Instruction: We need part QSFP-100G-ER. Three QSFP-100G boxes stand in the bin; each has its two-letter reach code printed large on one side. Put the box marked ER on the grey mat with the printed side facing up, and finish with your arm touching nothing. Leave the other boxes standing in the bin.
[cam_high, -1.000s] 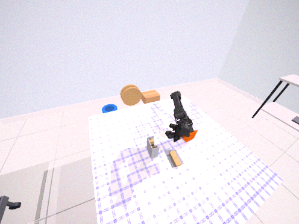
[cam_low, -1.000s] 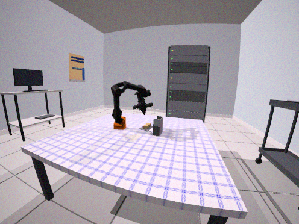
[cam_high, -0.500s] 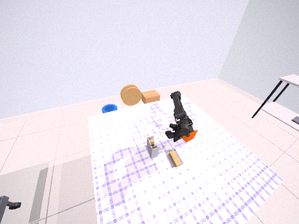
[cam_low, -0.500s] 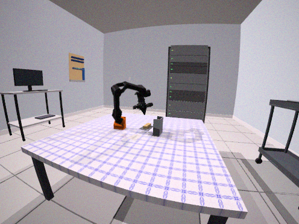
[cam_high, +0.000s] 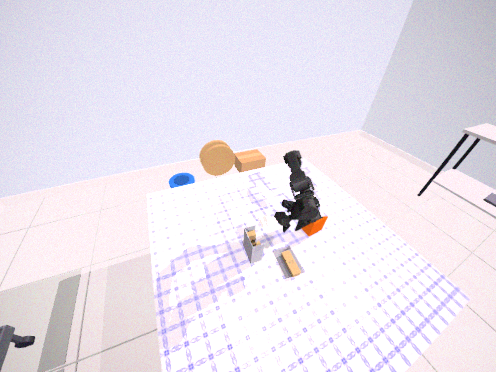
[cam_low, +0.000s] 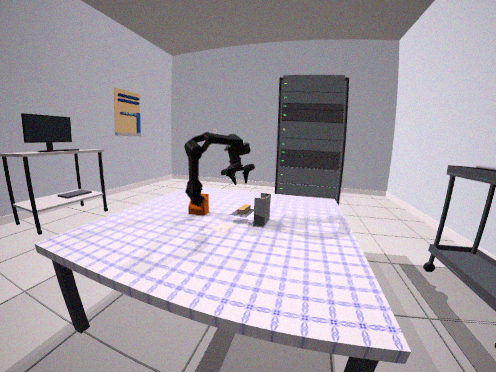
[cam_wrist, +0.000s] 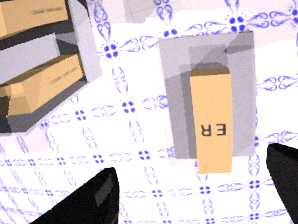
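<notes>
Tan and slim, the box marked ER (cam_high: 290, 263) (cam_low: 243, 209) (cam_wrist: 214, 120) lies on the grey mat (cam_high: 301, 269) (cam_low: 237, 214) (cam_wrist: 245, 100), printed side up. In the wrist view its long axis runs nearly up and down, roughly along the mat's longer sides; the letters read upside down there, and the lower end reaches past the mat's edge. Beside it stands the grey bin (cam_high: 252, 252) (cam_low: 261, 212) (cam_wrist: 86, 37), with two more tan boxes visible inside in the wrist view. Above the surface hangs the gripper (cam_high: 285, 224) (cam_low: 239, 176) (cam_wrist: 194, 167), its fingers spread apart and holding nothing. A white cloth with blue checks (cam_high: 200, 310) (cam_low: 225, 270) (cam_wrist: 145, 135) covers the table. Beyond, a dark server rack (cam_low: 343, 135) stands against a grey wall (cam_low: 225, 90), over pale floor tiles (cam_low: 30, 270).
</notes>
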